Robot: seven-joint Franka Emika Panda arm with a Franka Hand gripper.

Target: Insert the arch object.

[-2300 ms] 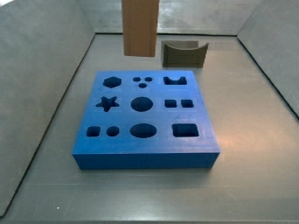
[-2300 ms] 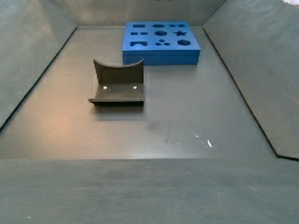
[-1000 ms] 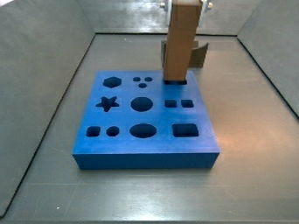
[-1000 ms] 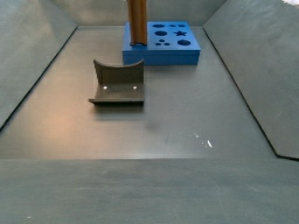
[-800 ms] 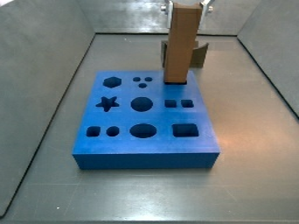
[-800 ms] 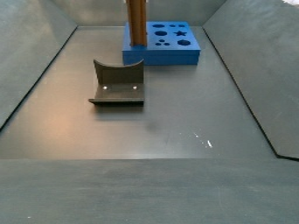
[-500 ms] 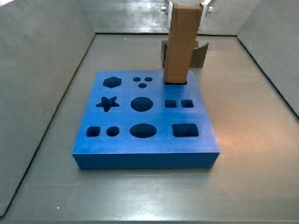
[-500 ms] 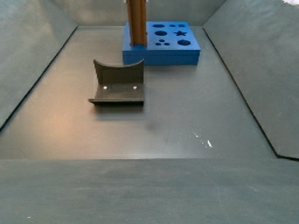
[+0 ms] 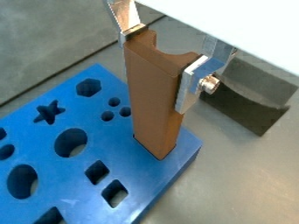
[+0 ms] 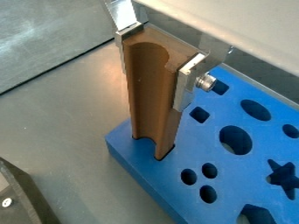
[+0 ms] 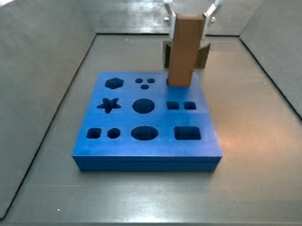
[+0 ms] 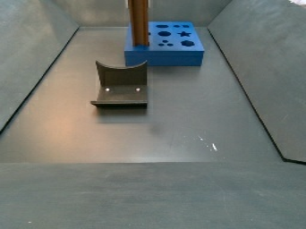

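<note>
**Arch object held upright at a corner of the blue board**

The arch object [image 9: 155,101] is gripped near its upper end by the gripper [image 9: 160,54], whose silver fingers [image 10: 187,83] are closed on its sides. The bar is kept upright, and its lower end is met by a corner slot of the blue board [image 9: 70,166] in both wrist views; how deep it sits cannot be judged. A dark scooped block [image 12: 120,84] is seen well apart on the floor.
</note>
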